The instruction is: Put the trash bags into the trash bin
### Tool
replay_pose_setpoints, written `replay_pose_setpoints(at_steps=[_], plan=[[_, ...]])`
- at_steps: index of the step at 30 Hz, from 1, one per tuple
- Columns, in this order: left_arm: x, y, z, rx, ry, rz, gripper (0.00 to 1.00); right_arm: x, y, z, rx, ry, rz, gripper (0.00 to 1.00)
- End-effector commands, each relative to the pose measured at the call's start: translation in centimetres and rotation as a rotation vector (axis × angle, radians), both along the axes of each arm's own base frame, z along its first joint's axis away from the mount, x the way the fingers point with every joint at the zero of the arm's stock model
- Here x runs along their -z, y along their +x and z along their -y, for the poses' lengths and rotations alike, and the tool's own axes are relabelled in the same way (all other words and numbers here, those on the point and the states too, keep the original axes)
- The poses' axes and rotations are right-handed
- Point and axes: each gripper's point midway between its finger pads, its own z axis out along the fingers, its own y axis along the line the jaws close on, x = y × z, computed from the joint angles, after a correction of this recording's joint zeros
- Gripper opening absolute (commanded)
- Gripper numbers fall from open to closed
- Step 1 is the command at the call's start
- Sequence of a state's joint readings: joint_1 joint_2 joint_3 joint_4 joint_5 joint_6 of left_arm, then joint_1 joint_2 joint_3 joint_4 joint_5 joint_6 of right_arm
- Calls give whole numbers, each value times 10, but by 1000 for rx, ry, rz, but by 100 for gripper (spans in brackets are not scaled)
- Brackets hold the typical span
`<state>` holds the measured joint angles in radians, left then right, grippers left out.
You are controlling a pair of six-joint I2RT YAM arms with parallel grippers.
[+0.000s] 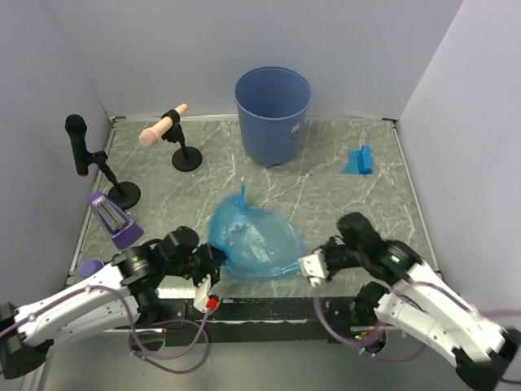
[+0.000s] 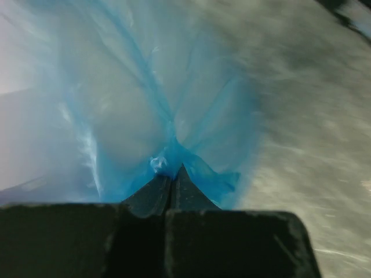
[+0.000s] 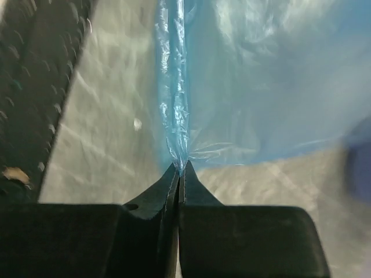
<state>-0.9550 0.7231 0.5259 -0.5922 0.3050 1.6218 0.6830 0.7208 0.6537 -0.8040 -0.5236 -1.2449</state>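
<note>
A large translucent bright-blue trash bag (image 1: 251, 238) is spread at the near middle of the table. My left gripper (image 1: 216, 259) is shut on its left edge; the left wrist view shows bunched film (image 2: 168, 159) pinched at the tips. My right gripper (image 1: 303, 262) is shut on its right edge, with a strip of film (image 3: 177, 116) rising from the tips. A small folded blue trash bag packet (image 1: 358, 160) lies at the right back. The round blue trash bin (image 1: 273, 114) stands upright at the back centre, beyond the large bag.
A black microphone on a stand (image 1: 80, 147) and a beige handle on a black stand (image 1: 167, 130) stand at the left back. A purple stand (image 1: 112, 217) and a purple cup (image 1: 90, 266) are at the left. White walls enclose the table.
</note>
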Motion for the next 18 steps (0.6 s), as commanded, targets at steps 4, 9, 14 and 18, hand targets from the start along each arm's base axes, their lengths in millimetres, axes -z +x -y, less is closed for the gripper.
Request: replay_pose_setpoints(at_steps=[4,9,14,18], plan=[[-129,-3,29,-89,-353,-91,1,-156,2,-25,170,438,68,0],[-202,74,45,-761,-651,-439,1,-227,71,-21,487,643,159,0],[-255,162,29,-1133,-819,-640,1,-294,174,6,805,699,297,0],[-348,218,3,-1220,-1115,-530,1,-382,250,40,1014,824,322,0]])
